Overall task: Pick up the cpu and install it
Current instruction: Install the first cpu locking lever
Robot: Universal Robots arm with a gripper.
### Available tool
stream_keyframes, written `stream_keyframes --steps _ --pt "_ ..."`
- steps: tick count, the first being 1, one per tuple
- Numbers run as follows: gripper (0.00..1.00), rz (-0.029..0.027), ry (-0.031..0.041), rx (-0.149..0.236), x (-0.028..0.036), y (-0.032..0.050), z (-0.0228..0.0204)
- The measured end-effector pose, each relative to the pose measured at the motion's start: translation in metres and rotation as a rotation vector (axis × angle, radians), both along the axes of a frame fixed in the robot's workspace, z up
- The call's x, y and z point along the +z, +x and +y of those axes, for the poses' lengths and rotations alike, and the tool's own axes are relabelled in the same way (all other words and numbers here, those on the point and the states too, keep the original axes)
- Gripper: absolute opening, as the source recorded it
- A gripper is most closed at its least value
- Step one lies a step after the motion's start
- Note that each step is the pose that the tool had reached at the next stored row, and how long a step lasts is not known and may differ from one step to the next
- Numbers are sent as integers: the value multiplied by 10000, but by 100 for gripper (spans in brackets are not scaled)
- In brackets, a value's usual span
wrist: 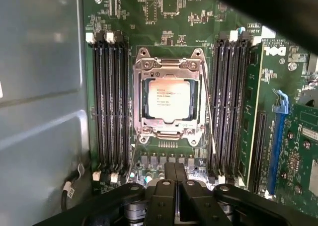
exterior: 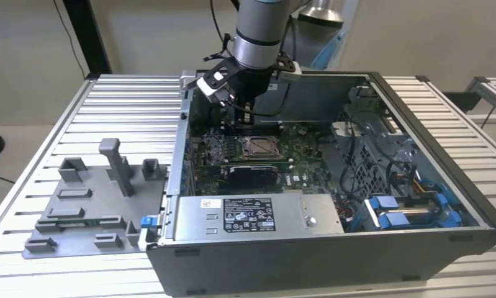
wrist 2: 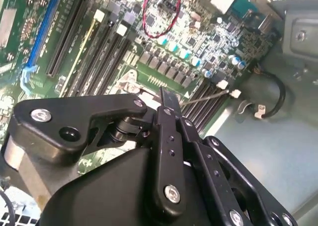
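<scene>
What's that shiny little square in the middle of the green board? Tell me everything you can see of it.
That is the cpu: a small, flat, square chip with a silvery-white metal top carrying faint print. It lies flat in the metal-framed socket on the motherboard, the frame lapping its edges, between two banks of black memory slots. The gripper hovers apart from it, not touching.

From my desk I see a plain cream wall (exterior: pixel 148 37) behind the bench. A black upright post (exterior: pixel 90 31) and a thin dark cable (exterior: pixel 66 28) stand against it. The work table (exterior: pixel 107 105) is ribbed silver-grey aluminium. A second ribbed table (exterior: pixel 495 93) stands at the exterior view's right. The floor (exterior: pixel 16 155) is pale, and the light is soft and even.
</scene>
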State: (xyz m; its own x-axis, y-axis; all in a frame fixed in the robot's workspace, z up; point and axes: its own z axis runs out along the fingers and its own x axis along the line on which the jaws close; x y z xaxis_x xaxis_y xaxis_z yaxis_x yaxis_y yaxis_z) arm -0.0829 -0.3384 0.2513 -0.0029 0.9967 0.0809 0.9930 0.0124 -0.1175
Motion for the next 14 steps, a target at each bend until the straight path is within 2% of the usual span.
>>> stream_keyframes --steps 2,6,7,11,14 --pt "0 0 61 1 -1 -7 -3" --pt "0 -1 68 0 -1 -7 -2" --pt "0 0 116 -1 -1 -9 -3" --pt "0 -20 820 8 -4 -66 -6" --pt "0 -26 1165 12 -7 -139 -14"
